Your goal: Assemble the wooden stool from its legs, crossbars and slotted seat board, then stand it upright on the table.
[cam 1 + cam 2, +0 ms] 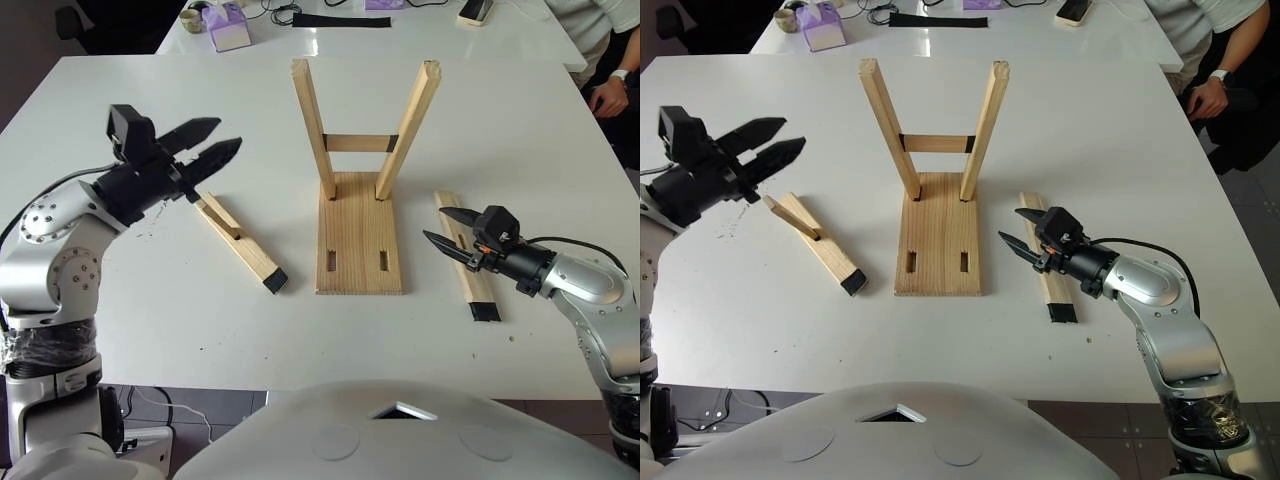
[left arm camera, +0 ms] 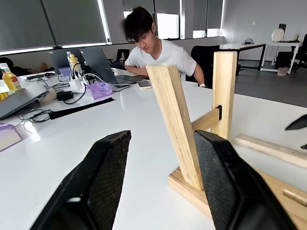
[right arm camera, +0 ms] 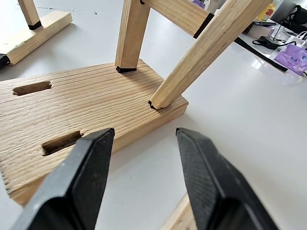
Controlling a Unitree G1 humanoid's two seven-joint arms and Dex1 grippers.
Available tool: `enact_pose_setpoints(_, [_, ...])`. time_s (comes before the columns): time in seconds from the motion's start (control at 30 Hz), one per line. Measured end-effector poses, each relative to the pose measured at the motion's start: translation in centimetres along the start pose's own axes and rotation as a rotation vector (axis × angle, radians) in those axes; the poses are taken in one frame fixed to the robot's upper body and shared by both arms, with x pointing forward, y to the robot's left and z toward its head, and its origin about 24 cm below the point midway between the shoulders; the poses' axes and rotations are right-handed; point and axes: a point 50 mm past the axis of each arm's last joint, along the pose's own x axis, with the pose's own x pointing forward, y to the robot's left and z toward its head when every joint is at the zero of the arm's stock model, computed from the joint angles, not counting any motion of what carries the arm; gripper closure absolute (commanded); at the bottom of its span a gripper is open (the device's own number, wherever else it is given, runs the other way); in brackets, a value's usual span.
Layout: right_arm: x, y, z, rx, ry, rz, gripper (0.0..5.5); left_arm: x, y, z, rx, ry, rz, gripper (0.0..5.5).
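1. Left gripper (image 1: 228, 134): jaws released, nothing between them. One loose leg (image 1: 245, 245) lies on the table (image 1: 150, 300) well below the tips.
2. Right gripper (image 1: 433, 223): jaws released, empty. The second loose leg (image 1: 478, 290) lies directly beneath them; the seat board (image 1: 360, 255) sits flat just beyond the tips, between both grippers.
3. Count: one seat board; two mounted legs (image 1: 313, 125) standing in its far end, away from both jaws; one crossbar (image 1: 358, 143) joining them; two loose legs; two empty slots (image 1: 330, 260).
4. Risks, as judged: the unheld board may slide when a leg is pressed in. A leg brought in at the wrong tilt may jam in its slot. Either gripper could knock the mounted pair, which would lever them loose.
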Motion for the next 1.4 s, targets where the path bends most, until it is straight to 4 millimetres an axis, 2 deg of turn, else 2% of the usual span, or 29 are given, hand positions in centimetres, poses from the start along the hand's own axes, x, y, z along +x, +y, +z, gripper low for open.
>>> enact_pose_setpoints(0.07, [0.0,0.0,0.1,-0.004,-0.004,0.002,3.11,0.3,0.3,1.4,0.001,-0.046,-0.002,3.06])
enact_pose_setpoints(0.2, [0.0,0.2,0.0,-0.011,0.008,0.003,3.11,0.9,-0.2,1.4,-0.040,-0.049,-0.018,3.06])
enact_pose_setpoints(0.27, [0.1,0.3,-0.2,-0.010,0.016,0.008,3.11,1.1,-0.9,-0.3,-0.060,0.000,-0.030,3.06])
enact_pose_setpoints(0.33, [0.0,0.5,-0.4,-0.004,0.020,0.011,3.11,0.8,-1.7,-3.9,-0.065,0.138,-0.037,3.06])
enact_pose_setpoints(0.37, [0.1,0.5,-0.4,-0.002,0.023,0.011,3.11,0.8,-1.9,-5.0,-0.039,0.157,-0.039,3.06])
enact_pose_setpoints(0.47, [0.3,0.3,-0.4,-0.006,0.019,0.022,3.11,1.3,-1.6,-5.7,0.017,0.140,-0.033,3.06])
enact_pose_setpoints(0.57, [0.4,0.3,-0.3,-0.010,0.016,0.032,3.11,1.5,-1.4,-5.6,-0.017,0.101,-0.023,3.06])
enact_pose_setpoints(0.67, [0.3,0.3,-0.3,-0.010,0.016,0.034,3.11,1.3,-1.4,-4.6,-0.155,0.037,-0.021,3.06])
enact_pose_setpoints(0.7, [0.3,0.3,-0.3,-0.009,0.016,0.034,3.11,1.5,-1.6,-3.7,-0.185,-0.004,-0.033,3.06])
enact_pose_setpoints(0.8, [0.3,0.4,-0.3,-0.009,0.016,0.035,3.11,2.8,-1.9,2.7,-0.173,-0.230,-0.110,3.06])
enact_pose_setpoints(0.83, [0.3,0.4,-0.2,-0.010,0.014,0.034,3.11,3.1,-2.5,4.9,-0.134,-0.286,-0.160,3.06])
enact_pose_setpoints(0.87, [0.3,0.4,-0.2,-0.010,0.012,0.031,3.11,3.3,-3.6,6.4,-0.070,-0.282,-0.215,3.06])
enact_pose_setpoints(0.9, [0.2,0.5,-0.2,-0.007,0.013,0.028,3.11,3.6,-5.1,5.8,-0.013,-0.191,-0.279,3.06])
enact_pose_setpoints(0.97, [0.1,0.7,-0.4,0.000,0.015,0.024,3.11,3.7,-6.5,3.0,0.045,-0.017,-0.309,3.06])
enact_pose_setpoints(1.07, [0.1,0.8,-0.5,0.010,0.017,0.013,3.11,2.3,-8.9,-4.0,0.027,0.300,-0.340,3.06])
enact_pose_setpoints(1.17, [0.0,1.0,-0.6,0.020,0.016,0.006,3.11,-0.2,-10.7,-10.8,-0.004,0.567,-0.276,3.06])
enact_pose_setpoints(1.23, [0.0,1.1,-0.5,0.020,0.009,0.000,3.11,-0.7,-11.5,-12.6,0.002,0.620,-0.269,3.06])
enact_pose_setpoints(1.4, [0.0,1.4,-0.5,0.027,0.005,-0.011,3.11,-0.5,-11.7,-12.8,0.049,0.603,-0.266,3.06])
